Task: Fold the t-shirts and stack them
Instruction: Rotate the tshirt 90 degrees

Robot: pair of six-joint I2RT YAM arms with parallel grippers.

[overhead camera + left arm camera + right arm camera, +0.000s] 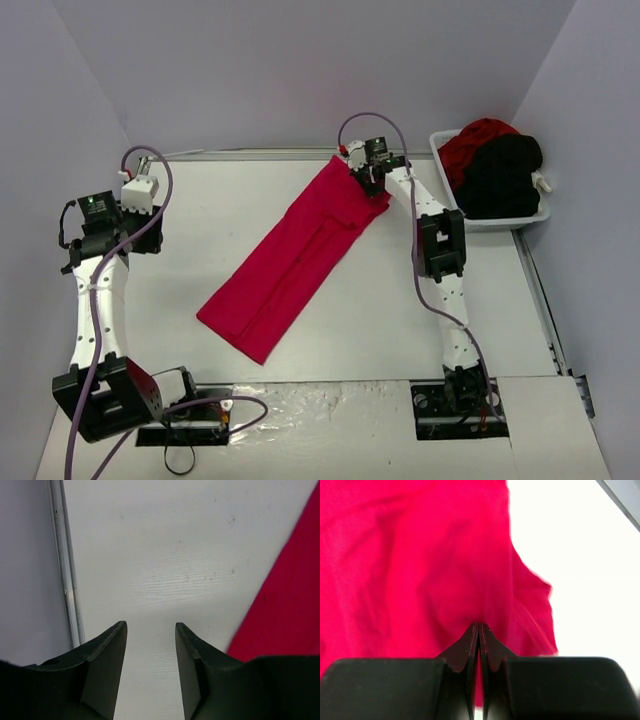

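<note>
A bright red t-shirt (290, 260), folded into a long strip, lies diagonally across the table from near left to far right. My right gripper (366, 178) is shut on its far end; in the right wrist view the cloth (420, 565) is pinched between the closed fingers of the gripper (479, 627). My left gripper (142, 186) is open and empty over bare table at the far left; the left wrist view shows the gripper (150, 626) with the red shirt's edge (287, 605) at the right. More shirts, a red one (476, 141) and a black one (505, 175), are heaped in the basket.
A white plastic basket (500, 220) stands at the far right against the wall. Grey walls close the table on the left, back and right. A metal rail (67, 580) runs along the left table edge.
</note>
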